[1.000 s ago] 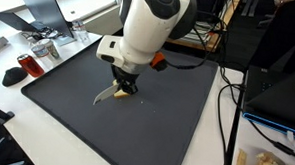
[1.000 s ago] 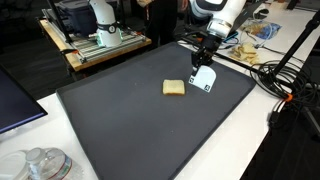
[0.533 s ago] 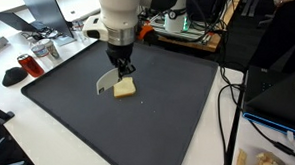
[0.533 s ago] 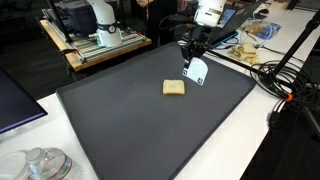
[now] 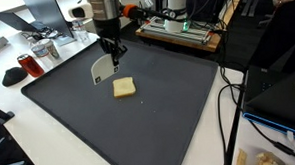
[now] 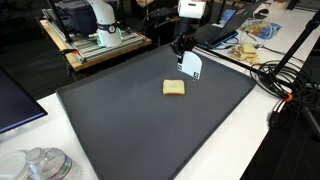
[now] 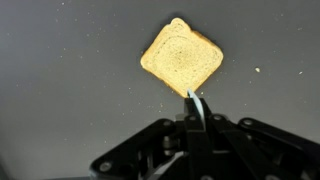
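My gripper [image 5: 113,54] is shut on the handle of a white spatula [image 5: 100,71] and holds it in the air above the dark mat. It also shows in an exterior view, gripper [image 6: 181,47] and spatula [image 6: 190,66]. A slice of toast [image 5: 124,88] lies flat on the mat below and beside the spatula, apart from it; it also shows in an exterior view [image 6: 174,88]. In the wrist view the toast [image 7: 181,57] lies straight below, and the spatula's thin edge [image 7: 194,103] sticks out from between my closed fingers [image 7: 194,122].
The dark mat [image 5: 79,120] covers most of a white table. A red cup [image 5: 28,66] and clutter stand near one corner. Cables [image 5: 231,109] run along a mat edge. A bag of bread [image 6: 256,32] and a crumb [image 7: 257,70] lie nearby.
My arm has risen and swung in closer over the toast, lifting the spatula higher above the mat. The toast stays flat where it was left.
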Available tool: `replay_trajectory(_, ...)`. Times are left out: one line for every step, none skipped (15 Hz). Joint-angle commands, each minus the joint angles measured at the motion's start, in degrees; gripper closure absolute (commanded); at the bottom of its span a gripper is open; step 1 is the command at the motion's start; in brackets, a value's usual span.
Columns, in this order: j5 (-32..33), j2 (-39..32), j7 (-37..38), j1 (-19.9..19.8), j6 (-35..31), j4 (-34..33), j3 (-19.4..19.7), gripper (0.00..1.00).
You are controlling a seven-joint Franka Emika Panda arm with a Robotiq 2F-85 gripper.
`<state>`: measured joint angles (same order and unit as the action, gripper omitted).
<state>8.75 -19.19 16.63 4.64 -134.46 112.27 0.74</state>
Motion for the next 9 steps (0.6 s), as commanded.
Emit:
replay_trajectory(-7.0, 3.8, -10.4, -4.5, -6.1, 5.9, -1.1, 0.99)
replay_trajectory(-10.0, 4.0, -14.1, -6.0, -7.4, 6.7, -1.6, 0.99)
replay_trajectory(-12.9, 4.1, -17.5, -7.3, -8.1, 7.3, -1.9, 0.99)
replay_trajectory(-15.9, 4.0, -20.8, -8.6, -8.5, 7.7, -2.3, 0.99)
replay_trajectory(-19.4, 3.9, -24.8, -10.2, -8.9, 8.1, -3.0, 0.99)
replay_trajectory(-22.8, 3.7, -28.5, -11.6, -9.2, 8.3, -3.6, 0.99)
replay_trajectory(-25.7, 3.4, -31.8, -12.8, -9.1, 8.4, -4.1, 0.99)
replay_trajectory(-28.4, 3.0, -34.8, -13.9, -8.8, 8.4, -4.6, 0.99)
replay_trajectory(-30.2, 2.6, -36.8, -14.6, -9.0, 8.4, -4.7, 0.99)
